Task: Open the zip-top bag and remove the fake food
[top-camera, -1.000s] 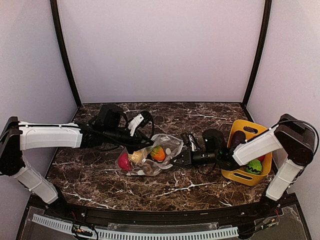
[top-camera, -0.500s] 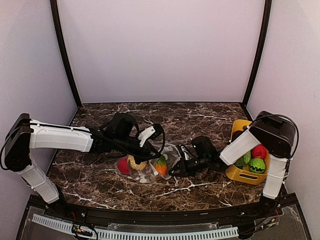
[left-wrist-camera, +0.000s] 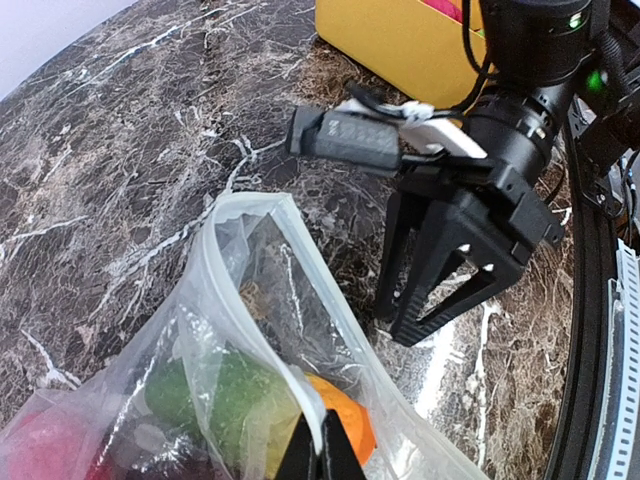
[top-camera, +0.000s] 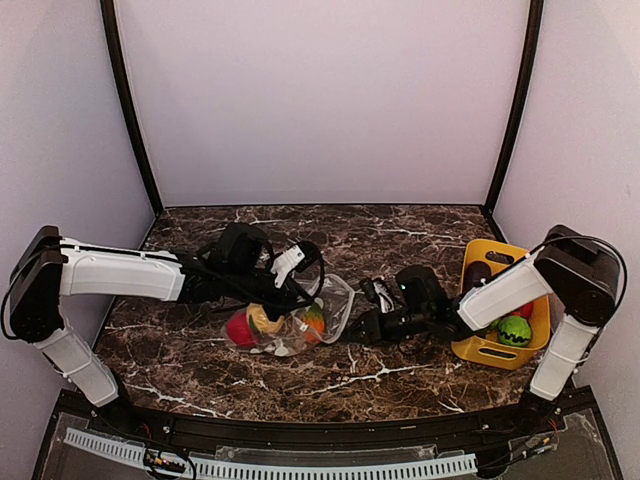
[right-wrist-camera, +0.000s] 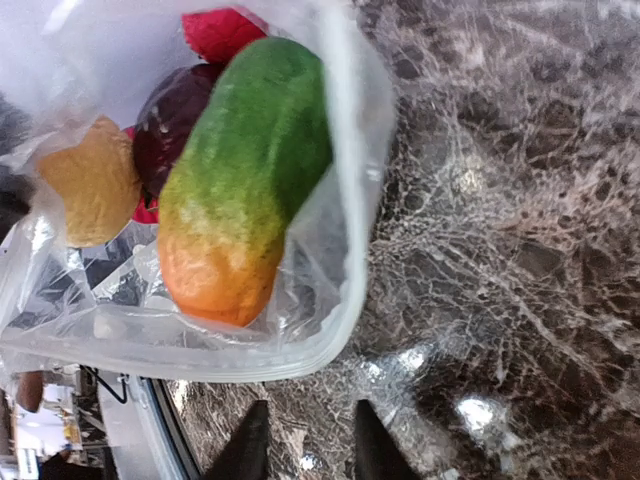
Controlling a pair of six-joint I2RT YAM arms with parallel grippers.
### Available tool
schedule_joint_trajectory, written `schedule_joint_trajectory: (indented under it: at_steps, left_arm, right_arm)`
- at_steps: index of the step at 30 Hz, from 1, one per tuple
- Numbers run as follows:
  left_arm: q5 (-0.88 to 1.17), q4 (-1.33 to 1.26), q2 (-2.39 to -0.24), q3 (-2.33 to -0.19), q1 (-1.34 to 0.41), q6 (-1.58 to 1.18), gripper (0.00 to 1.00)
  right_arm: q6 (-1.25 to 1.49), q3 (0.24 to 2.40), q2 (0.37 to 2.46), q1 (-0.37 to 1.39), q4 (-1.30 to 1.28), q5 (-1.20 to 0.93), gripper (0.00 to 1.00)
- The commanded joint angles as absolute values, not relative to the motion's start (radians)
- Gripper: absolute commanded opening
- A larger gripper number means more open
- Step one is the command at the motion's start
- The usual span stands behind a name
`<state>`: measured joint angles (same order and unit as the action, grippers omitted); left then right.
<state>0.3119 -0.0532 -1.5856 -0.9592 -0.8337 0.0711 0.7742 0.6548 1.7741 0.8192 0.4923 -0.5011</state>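
The zip-top bag lies mid-table with its mouth open toward the right. It holds the fake food: a red fruit, a yellow one and an orange-green one. My left gripper is shut on the bag's upper rim, its tips pinching the zip strip. My right gripper is open and empty on the table just outside the bag's mouth, and also shows in the left wrist view. In the right wrist view, my right gripper faces the orange-green fruit, a maroon one and a red one.
A yellow basket stands at the right edge with green, red and dark toy pieces in it, close behind my right arm. It also shows in the left wrist view. Dark marble table; walls enclose three sides.
My left gripper went right, then drew back a little left with the bag's rim raised, so the mouth stands wider open. My right gripper stayed near the mouth; its arm shifted.
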Motion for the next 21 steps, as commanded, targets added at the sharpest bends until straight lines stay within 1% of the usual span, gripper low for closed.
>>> schedule_joint_trajectory:
  at_steps: [1, 2, 4, 7, 16, 19, 21]
  left_arm:
    - [0.317, -0.059, -1.550, -0.929, -0.830, 0.062, 0.01]
    - [0.323, -0.062, -1.548, -0.925, -0.830, 0.060, 0.01]
    - [0.332, -0.073, -1.541, -0.920, -0.830, 0.052, 0.01]
    - [0.344, -0.090, -1.535, -0.915, -0.830, 0.044, 0.01]
    - [0.352, -0.113, -1.532, -0.913, -0.829, 0.026, 0.01]
    - [0.350, -0.116, -1.529, -0.911, -0.829, 0.023, 0.01]
    - [0.347, -0.120, -1.527, -0.909, -0.829, 0.021, 0.01]
  right_arm:
    - [0.679, 0.614, 1.627, 0.823, 0.433, -0.393, 0.38]
    - [0.658, 0.608, 1.599, 0.825, 0.423, -0.367, 0.41]
    - [0.612, 0.606, 1.557, 0.832, 0.411, -0.320, 0.44]
    - [0.551, 0.659, 1.554, 0.839, 0.381, -0.299, 0.46]
    - [0.533, 0.830, 1.688, 0.882, 0.430, -0.324, 0.47]
    - [0.539, 0.872, 1.749, 0.900, 0.428, -0.310, 0.52]
    - [0.553, 0.884, 1.779, 0.910, 0.436, -0.297, 0.52]
